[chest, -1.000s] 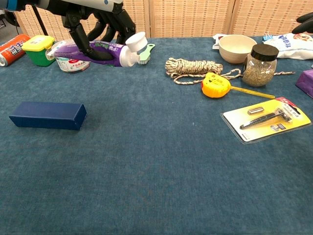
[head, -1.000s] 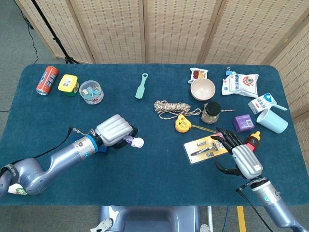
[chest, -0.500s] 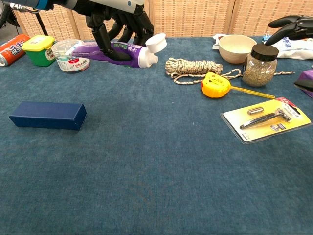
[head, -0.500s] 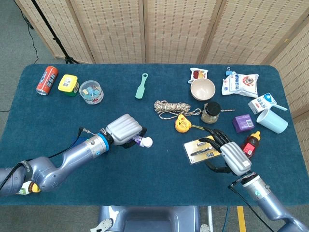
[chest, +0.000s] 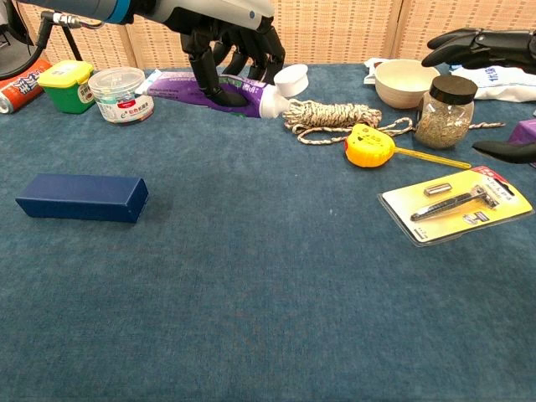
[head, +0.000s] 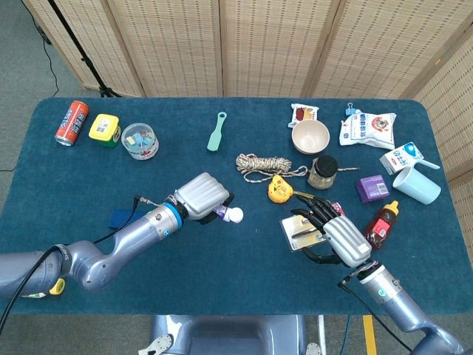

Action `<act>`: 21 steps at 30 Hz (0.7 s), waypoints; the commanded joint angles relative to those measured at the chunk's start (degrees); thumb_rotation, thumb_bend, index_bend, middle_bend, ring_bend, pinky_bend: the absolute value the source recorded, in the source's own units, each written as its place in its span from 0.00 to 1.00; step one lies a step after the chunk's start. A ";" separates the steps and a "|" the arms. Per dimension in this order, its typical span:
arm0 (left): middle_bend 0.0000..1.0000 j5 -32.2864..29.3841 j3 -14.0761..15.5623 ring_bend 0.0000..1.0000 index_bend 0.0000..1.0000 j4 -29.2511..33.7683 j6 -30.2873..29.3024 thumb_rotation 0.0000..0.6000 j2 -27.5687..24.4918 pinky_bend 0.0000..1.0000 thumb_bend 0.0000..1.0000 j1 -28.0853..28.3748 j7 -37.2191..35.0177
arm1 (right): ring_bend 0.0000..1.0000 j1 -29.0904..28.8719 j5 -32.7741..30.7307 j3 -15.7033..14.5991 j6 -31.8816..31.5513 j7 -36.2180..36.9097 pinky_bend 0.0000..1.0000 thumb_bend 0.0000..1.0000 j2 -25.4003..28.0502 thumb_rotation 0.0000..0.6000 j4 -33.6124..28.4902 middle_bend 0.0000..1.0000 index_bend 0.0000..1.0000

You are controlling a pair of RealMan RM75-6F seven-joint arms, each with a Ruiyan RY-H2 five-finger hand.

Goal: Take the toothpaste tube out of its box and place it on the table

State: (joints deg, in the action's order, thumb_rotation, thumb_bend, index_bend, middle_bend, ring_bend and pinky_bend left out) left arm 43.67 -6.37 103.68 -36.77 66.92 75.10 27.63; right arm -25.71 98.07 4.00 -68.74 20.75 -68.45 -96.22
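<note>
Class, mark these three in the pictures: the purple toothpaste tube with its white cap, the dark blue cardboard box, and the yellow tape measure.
Purple toothpaste tube point(chest: 219, 85), chest view, on its purple body.
Dark blue cardboard box point(chest: 82, 198), chest view, on its long front face.
Yellow tape measure point(chest: 371, 143), chest view, on its yellow case.

The left hand point(head: 205, 197) grips, fingers curled downward, mid-table, while the right hand point(head: 334, 235) hovers spread at near right.

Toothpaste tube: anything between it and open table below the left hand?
Nothing visible. The left hand holds the toothpaste tube over bare blue cloth; the rope coil sits just beyond its cap, the blue box well aside.
</note>
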 commanded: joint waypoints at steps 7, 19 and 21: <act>0.61 -6.70 1.73 0.64 0.62 -0.49 -4.38 1.00 3.43 0.60 0.93 3.82 4.54 | 0.00 -1.79 -1.13 0.44 1.24 -0.95 0.00 0.37 -1.36 1.00 -0.14 0.00 0.11; 0.61 -14.27 1.96 0.64 0.62 -1.69 -6.76 1.00 7.09 0.60 0.93 8.15 7.75 | 0.00 -4.46 -1.77 1.02 3.03 -1.30 0.00 0.37 -2.42 1.00 0.05 0.00 0.11; 0.61 -15.20 1.92 0.64 0.62 -1.92 -6.90 1.00 7.48 0.60 0.93 8.72 8.01 | 0.00 -4.82 -1.95 1.01 3.34 -1.19 0.00 0.37 -2.58 1.00 0.14 0.00 0.11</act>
State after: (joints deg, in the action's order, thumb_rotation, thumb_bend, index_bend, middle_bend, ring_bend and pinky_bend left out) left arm 28.88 -4.43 101.98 -43.48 74.08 83.45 35.38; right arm -30.45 96.19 5.02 -65.48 19.53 -70.97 -96.12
